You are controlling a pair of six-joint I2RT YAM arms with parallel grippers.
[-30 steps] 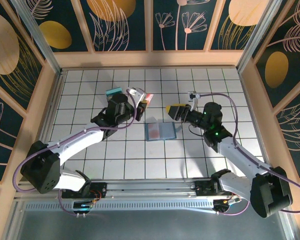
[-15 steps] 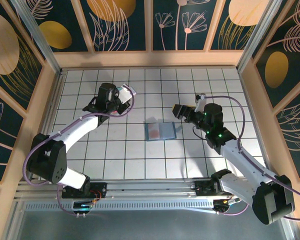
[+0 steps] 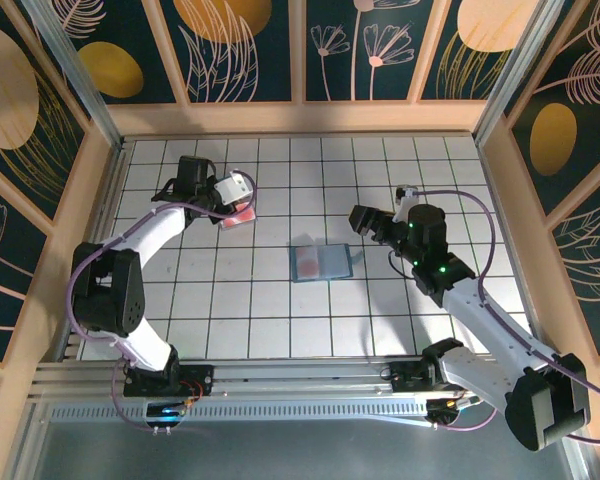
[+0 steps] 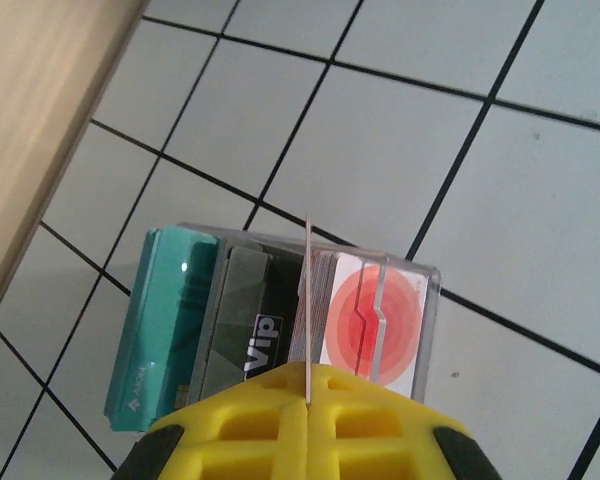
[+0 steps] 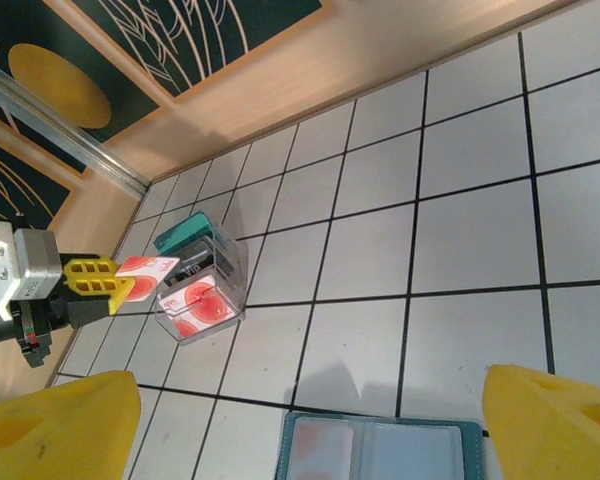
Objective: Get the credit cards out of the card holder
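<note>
Credit cards [image 4: 180,330], thin plastic ones in teal, dark grey and red-and-white, stand in a small clear plastic box [image 4: 428,285] at the far left of the white tiled table [image 3: 280,310]. Left jaws are clamped on one thin white-and-red card [image 5: 150,268] just over that box. Right jaws stand wide apart near the slate-blue soft folding card holder [image 3: 323,262], which lies open and flat mid-table.

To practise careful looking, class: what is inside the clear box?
The clear box holds a grey VIP card and a red-circle card, a teal stack at its side. The left hand, shut on a thin card, covers their near ends.
</note>
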